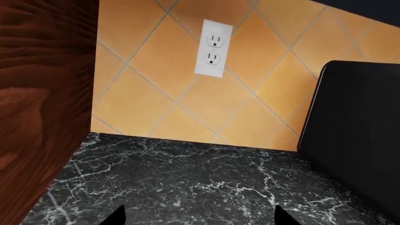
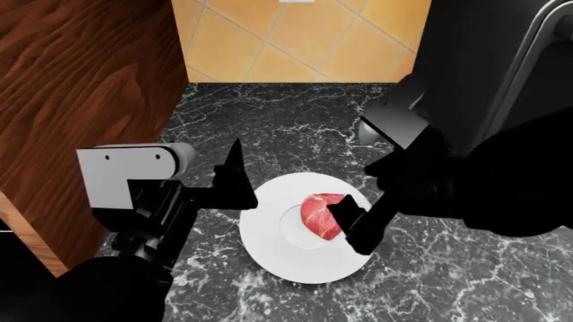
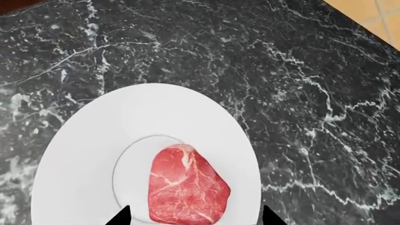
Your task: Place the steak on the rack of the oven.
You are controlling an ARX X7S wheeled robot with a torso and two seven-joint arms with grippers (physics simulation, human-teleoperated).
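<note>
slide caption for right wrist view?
Open right tool poised over the steak on its white plate.

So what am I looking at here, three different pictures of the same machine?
Yes. It is a simulated two-armed robot. The head view looks down over both arms. Each wrist view comes from a camera near one gripper. The right gripper hovers open over the steak, which lies on a white plate on the black marble counter; nothing is held. The left gripper waits beside the plate, open and empty; its camera faces a tiled wall with an outlet.
</note>
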